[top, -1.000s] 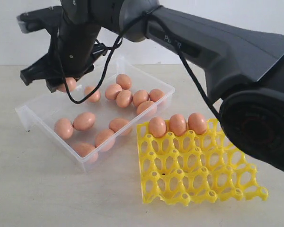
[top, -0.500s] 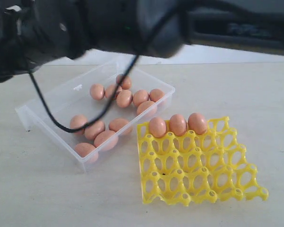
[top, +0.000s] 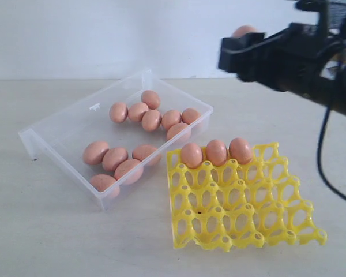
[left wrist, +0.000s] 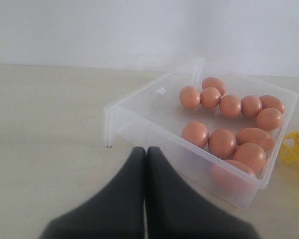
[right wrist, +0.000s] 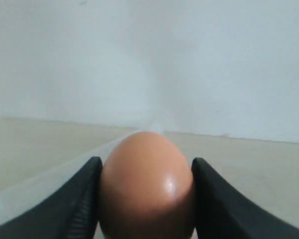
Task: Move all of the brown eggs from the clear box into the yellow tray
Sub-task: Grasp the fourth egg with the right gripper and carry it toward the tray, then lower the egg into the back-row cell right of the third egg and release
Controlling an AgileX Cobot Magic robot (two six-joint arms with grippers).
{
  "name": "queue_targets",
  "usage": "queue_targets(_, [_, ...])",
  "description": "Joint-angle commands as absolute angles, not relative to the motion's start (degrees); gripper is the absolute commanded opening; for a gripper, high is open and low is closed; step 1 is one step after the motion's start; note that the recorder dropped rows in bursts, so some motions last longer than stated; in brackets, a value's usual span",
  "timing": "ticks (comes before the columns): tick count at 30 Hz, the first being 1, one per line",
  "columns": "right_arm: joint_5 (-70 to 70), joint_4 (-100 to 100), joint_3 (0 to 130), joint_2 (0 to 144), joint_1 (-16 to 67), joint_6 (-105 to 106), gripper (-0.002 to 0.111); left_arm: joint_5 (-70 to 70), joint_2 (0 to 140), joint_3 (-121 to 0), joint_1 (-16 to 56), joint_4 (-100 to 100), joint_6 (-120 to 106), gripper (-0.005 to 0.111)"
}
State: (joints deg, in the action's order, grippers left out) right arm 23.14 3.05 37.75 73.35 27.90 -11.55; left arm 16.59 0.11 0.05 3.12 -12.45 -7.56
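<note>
Aloft, right fingers [right wrist: 74, 201] grip brown egg [right wrist: 147, 184].

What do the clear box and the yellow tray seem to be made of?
The clear box: apparently thin plastic, transparent and slightly frosted; the table shows through its walls. The yellow tray: likely moulded plastic, glossy and opaque, an open lattice with highlights on its posts.

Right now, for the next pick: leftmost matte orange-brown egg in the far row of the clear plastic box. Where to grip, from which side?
Straight down from above, probably: the clear plastic box is open-topped. Pinch the leftmost egg across its middle, jaws on its near and far sides; a neighbouring egg crowds its right, while the rest is free.
</note>
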Motion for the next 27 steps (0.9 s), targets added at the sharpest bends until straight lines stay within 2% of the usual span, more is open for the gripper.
queue_targets(1, [27.90, -24.30, 37.66, 72.42, 15.14, -35.06, 0.000, 16.28, 0.00, 0.00, 2.94, -12.68, -7.58, -0.004])
queue_targets(5, [47.97, -62.96, 41.87, 79.10, 1.29, -72.09, 0.000, 16.28, 0.00, 0.00, 2.94, -12.68, -7.58, -0.004])
queue_targets(9, [69.96, -80.59, 47.70, 88.71, -7.78, -84.53, 0.000, 16.28, 0.00, 0.00, 2.94, -12.68, -7.58, -0.004])
queue_targets(12, [69.96, -81.72, 48.42, 92.98, -10.72, -85.55, 0.000, 16.28, 0.00, 0.00, 2.94, -12.68, -7.58, -0.004])
queue_targets(17, [68.97, -83.10, 48.42, 96.56, -10.62, -85.55, 0.000, 16.28, 0.00, 0.00, 2.94, -12.68, -7.58, -0.004])
queue_targets(27, [51.99, -98.16, 48.42, 100.08, -10.10, -86.93, 0.000, 16.28, 0.00, 0.00, 2.94, -12.68, -7.58, -0.004])
